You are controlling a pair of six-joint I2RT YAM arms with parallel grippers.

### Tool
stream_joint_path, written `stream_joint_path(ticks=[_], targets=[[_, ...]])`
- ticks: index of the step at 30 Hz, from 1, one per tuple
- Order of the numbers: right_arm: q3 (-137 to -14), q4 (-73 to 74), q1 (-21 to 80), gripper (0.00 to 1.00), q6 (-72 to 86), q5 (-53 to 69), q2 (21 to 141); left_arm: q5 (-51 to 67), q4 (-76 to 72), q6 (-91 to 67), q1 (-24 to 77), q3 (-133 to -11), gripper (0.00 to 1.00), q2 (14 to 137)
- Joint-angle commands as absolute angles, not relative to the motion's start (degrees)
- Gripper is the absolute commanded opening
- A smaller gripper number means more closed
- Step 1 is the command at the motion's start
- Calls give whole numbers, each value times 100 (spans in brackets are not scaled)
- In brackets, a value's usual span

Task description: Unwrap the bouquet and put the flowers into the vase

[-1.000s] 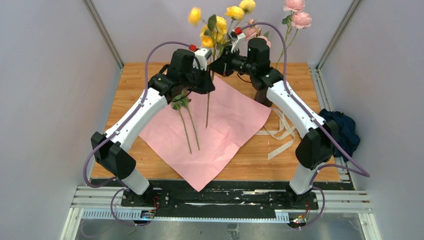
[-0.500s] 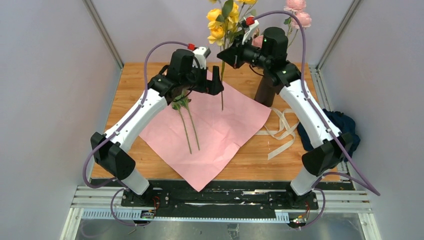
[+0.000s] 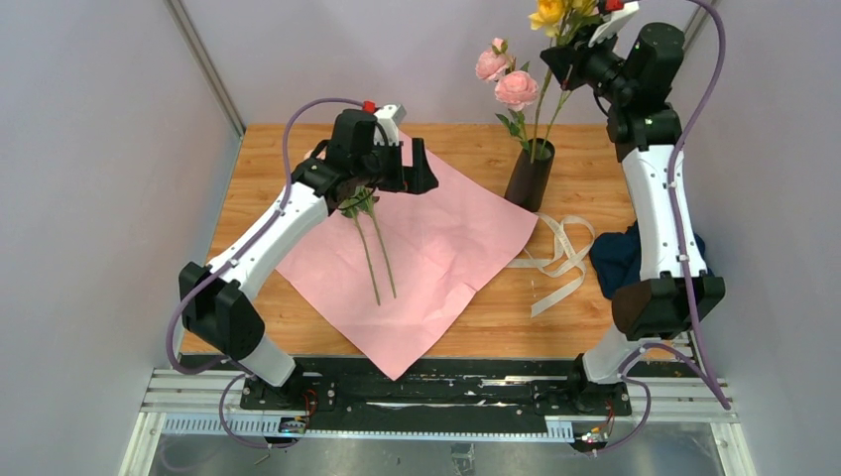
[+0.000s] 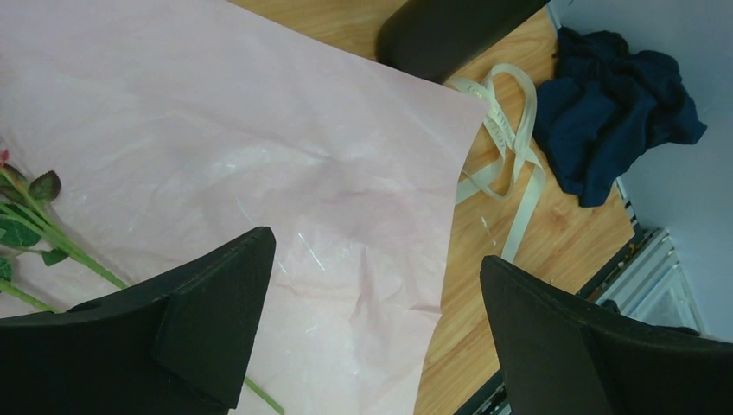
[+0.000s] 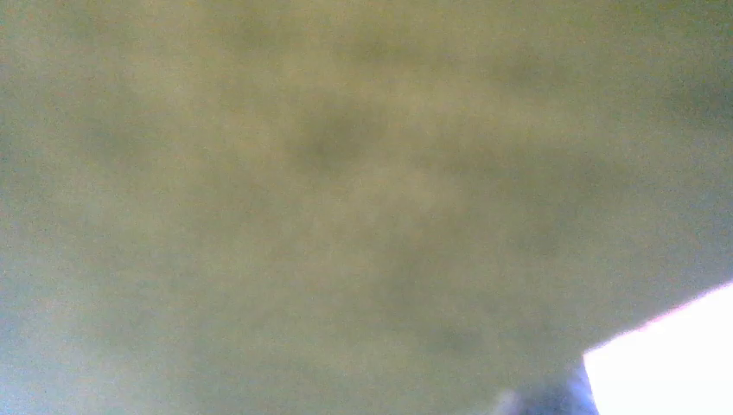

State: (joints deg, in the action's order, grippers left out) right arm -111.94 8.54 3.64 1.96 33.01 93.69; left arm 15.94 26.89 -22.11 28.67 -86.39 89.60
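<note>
Jaws of left gripper [image 4: 373, 251] stand wide apart over flat pale pink wrapping paper [image 3: 446, 238]; two thin green flower stems [image 3: 377, 260] lie on the sheet. Tall matte black cylinder vase [image 3: 529, 178] stands just beside the sheet's right corner, holding pink roses [image 3: 516, 87]. High above it, right gripper [image 3: 557, 58] is clamped on yellow-bloomed flowers [image 3: 548, 12], stems running down toward the vase mouth.

Left claw [image 3: 420, 167] gapes wide, held well above the table; right claw [image 3: 561, 58] clamped, arm raised high.
</note>
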Motion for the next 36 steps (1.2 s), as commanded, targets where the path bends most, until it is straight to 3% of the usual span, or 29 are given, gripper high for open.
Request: stream_joint_path(ticks=[1, 7, 19, 34, 36], targets=[[-11771, 563, 144, 0, 302, 3676, 9654, 1842, 2355, -2411, 2753, -8532, 100, 8701], [-12150, 324, 48, 0, 446, 3822, 10127, 1604, 2583, -2232, 2760, -8540, 100, 8619], [-11408, 52, -141, 0, 158, 4073, 10371, 1231, 2874, -1982, 2760, -8519, 100, 8502], [-9359, -488, -110, 0, 258, 4113, 9715, 1250, 2937, -2020, 2760, -8648, 100, 8672], [-9255, -465, -106, 7, 315, 4076, 9647, 1122, 2977, -2001, 2757, -8637, 100, 8642]])
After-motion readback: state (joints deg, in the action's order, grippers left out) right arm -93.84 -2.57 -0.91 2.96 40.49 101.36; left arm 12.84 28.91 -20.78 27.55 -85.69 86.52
